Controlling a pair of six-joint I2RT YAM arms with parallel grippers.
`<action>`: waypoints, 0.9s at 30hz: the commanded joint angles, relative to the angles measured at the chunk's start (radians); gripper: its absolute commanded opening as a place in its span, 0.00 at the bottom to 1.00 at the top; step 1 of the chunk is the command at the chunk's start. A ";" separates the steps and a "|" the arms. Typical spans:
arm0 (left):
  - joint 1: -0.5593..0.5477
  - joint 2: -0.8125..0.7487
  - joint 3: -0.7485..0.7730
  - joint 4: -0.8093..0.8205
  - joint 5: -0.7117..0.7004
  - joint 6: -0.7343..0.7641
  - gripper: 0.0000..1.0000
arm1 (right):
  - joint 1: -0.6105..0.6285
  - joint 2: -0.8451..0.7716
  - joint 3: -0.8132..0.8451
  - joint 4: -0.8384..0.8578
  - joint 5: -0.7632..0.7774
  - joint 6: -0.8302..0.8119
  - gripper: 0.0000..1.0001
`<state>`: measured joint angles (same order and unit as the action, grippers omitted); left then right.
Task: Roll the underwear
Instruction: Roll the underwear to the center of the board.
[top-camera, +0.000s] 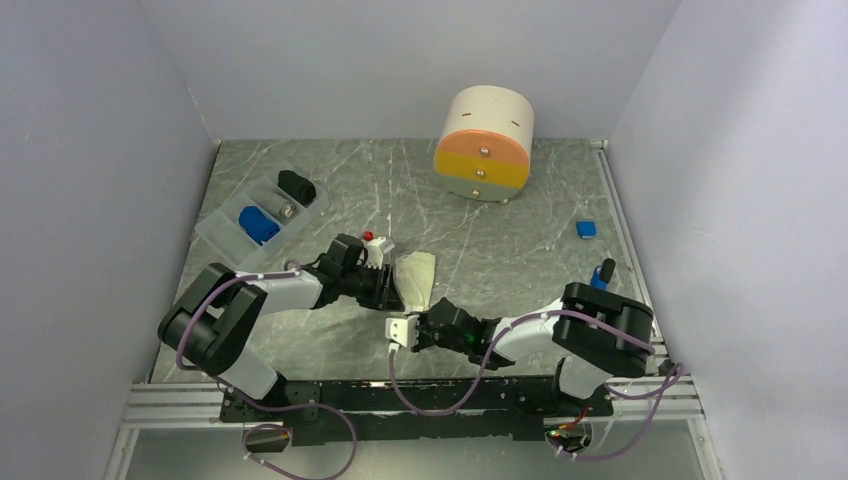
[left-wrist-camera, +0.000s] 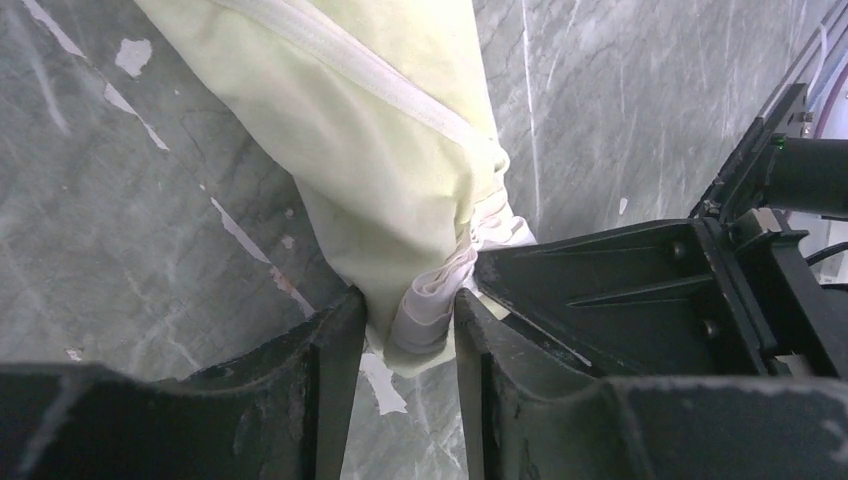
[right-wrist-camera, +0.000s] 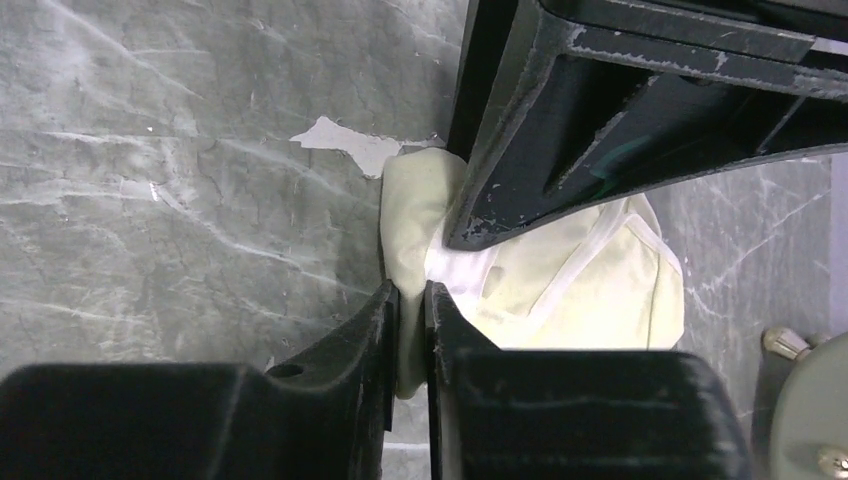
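Observation:
The pale cream-yellow underwear (top-camera: 416, 278) lies partly folded on the marble table, mid-front. My left gripper (top-camera: 393, 297) is partly open around its bunched, white-trimmed near corner (left-wrist-camera: 425, 315). My right gripper (top-camera: 408, 318) is shut on a fold of the same corner (right-wrist-camera: 410, 250), right beside the left fingers (right-wrist-camera: 600, 110). The right gripper's body shows in the left wrist view (left-wrist-camera: 650, 290). The royal blue underwear (top-camera: 258, 223) sits rolled in a compartment of the clear tray (top-camera: 215, 232) at the left.
A black rolled bundle (top-camera: 297, 185) lies in the tray's far compartment. A round cream, orange and yellow drawer unit (top-camera: 484, 143) stands at the back. A small blue object (top-camera: 586, 229) lies near the right wall. The two grippers are almost touching.

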<state>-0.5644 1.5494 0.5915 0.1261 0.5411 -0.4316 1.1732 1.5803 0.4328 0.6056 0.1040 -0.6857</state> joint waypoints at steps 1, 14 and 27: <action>-0.004 0.013 -0.003 -0.077 -0.032 0.002 0.51 | -0.003 0.002 0.026 -0.015 -0.010 0.046 0.12; 0.093 -0.212 -0.252 0.054 -0.084 -0.329 0.79 | -0.013 0.052 -0.020 0.220 -0.160 0.439 0.05; 0.091 -0.283 -0.458 0.262 -0.134 -0.591 0.76 | -0.013 0.122 -0.080 0.400 -0.116 0.587 0.07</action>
<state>-0.4706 1.1957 0.2146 0.3550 0.4545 -0.9276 1.1580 1.6833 0.3798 0.9371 0.0002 -0.1802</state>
